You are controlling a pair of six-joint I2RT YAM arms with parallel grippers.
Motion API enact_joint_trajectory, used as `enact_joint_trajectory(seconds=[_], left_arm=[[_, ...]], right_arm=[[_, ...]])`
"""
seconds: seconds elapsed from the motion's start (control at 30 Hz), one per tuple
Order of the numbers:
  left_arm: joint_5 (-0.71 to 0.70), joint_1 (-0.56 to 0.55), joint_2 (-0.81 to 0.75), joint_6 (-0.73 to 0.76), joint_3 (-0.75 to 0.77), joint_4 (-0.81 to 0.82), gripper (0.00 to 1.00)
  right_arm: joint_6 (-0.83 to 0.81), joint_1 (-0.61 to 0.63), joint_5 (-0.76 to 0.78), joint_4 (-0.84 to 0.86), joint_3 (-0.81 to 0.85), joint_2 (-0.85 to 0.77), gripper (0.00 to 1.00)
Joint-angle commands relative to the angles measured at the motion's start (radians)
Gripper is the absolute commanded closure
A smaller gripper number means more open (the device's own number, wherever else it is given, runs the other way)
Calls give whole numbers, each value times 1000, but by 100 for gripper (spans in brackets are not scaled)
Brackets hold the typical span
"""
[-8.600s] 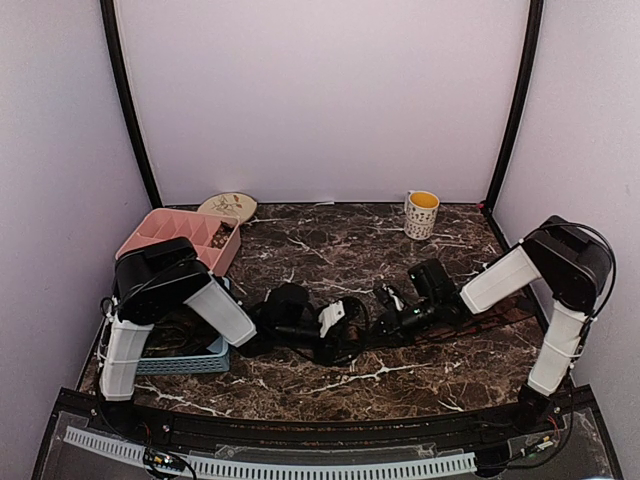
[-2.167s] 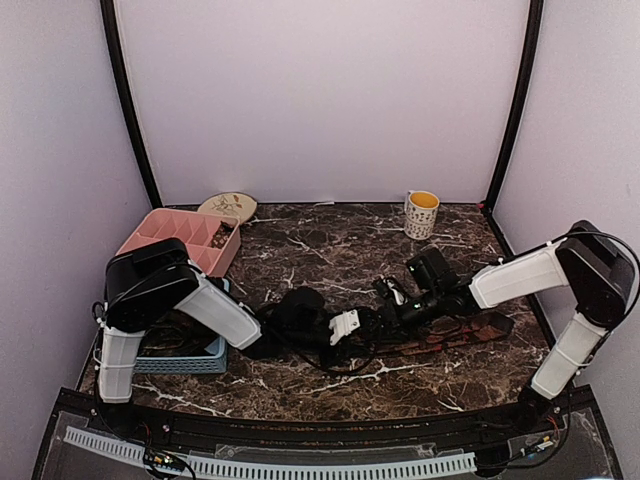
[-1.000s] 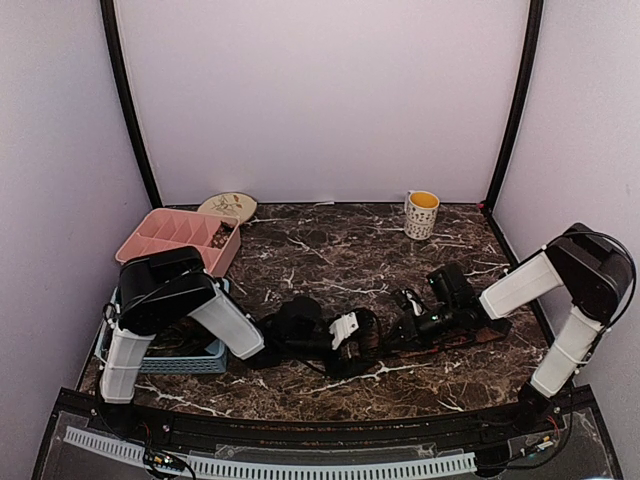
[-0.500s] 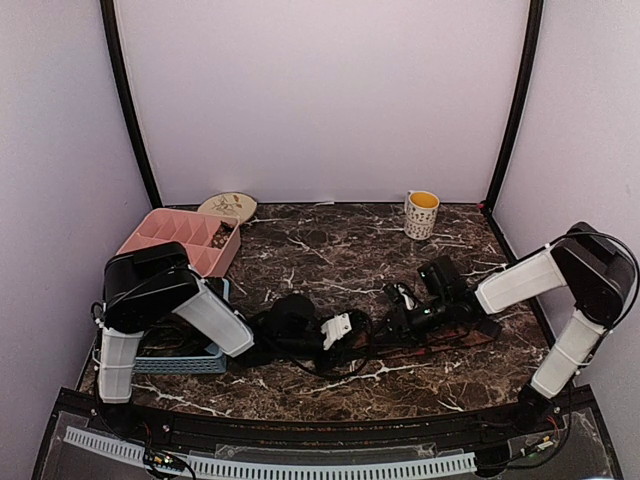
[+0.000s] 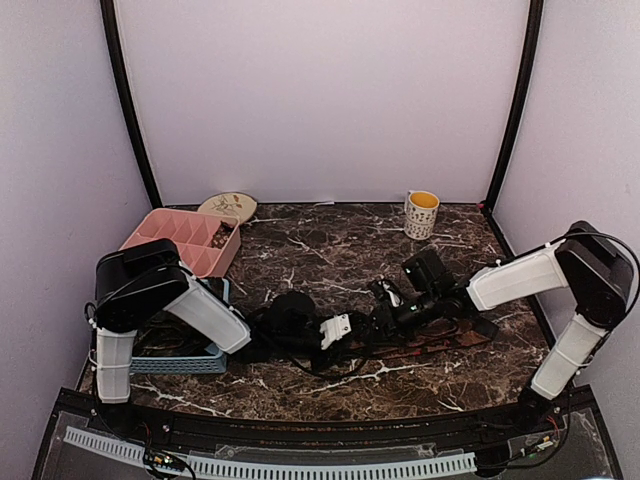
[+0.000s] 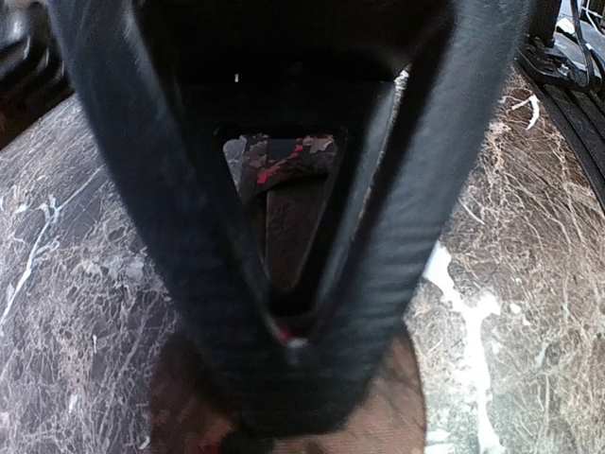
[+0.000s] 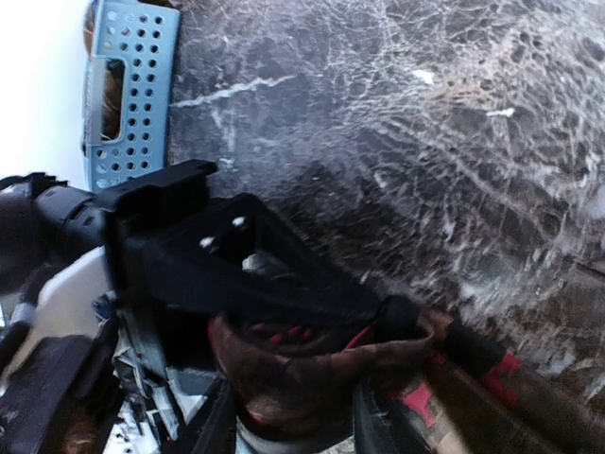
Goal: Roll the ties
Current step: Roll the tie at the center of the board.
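- The dark marble table point(image 5: 330, 240) with white veins fills the floor of the booth.
- Two white-and-black arms reach in low from either side and meet near the middle of it.
- A long, narrow reddish-brown fabric tie point(image 5: 452, 340) lies flat on the marble below the right arm. It runs leftward to where both pincers meet. Close up it is dark maroon flecked with bright red, and its near end is bunched into a loose, crumpled coil point(image 7: 312, 369).
- A pink plastic divided tray point(image 5: 175, 235) sits at the back left, with a pale blue perforated basket point(image 5: 180, 362) just in front of it, beside the left arm's base.
- The right pincer point(image 7: 293, 421) straddles that coil, the fabric filling the gap between its two fingers, so it grips the tie.
- The left pincer point(image 6: 288, 345) has its black fingers drawn into a point, and the tips nip the red-flecked cloth point(image 6: 293, 208).
- A pale oval plate point(image 5: 228, 207) leans behind the tray.
- A spotted white mug point(image 5: 421, 214) with a yellow inside stands at the back right, well apart from the tie.
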Motion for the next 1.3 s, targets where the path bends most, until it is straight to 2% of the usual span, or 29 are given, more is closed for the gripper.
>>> enact_joint_trajectory(seconds=[0.0,0.1,0.17,0.27,0.37,0.43,0.7,0.87,1.07,1.2,1.27], left_arm=[[2,7,4,24,-23,-177,72],[10,9,5,28,-23,-180,72],[18,14,3,33,-22,-181,72],[26,25,-4,24,-12,-191,68],[30,28,-38,1,-14,-166,47],[41,28,-61,-19,-28,-124,38],[67,23,-69,-75,-79,21,23],[64,5,-31,-123,-90,152,21],[57,4,56,-155,-32,267,22],[85,1,121,-173,40,275,27],[79,0,136,-183,53,275,34]], right_arm=[[-14,9,44,-38,45,62,70],[-20,8,65,-54,37,72,89],[-19,5,67,-52,19,72,99],[-13,1,69,-41,-15,70,100],[1,-17,53,-4,-61,74,100],[6,-39,40,15,-90,83,100],[-21,-109,44,10,-157,96,100],[-22,-117,46,18,-151,124,100],[-15,-115,33,37,-141,151,100],[-11,-111,27,51,-139,151,100],[-7,-101,25,57,-133,145,100]])
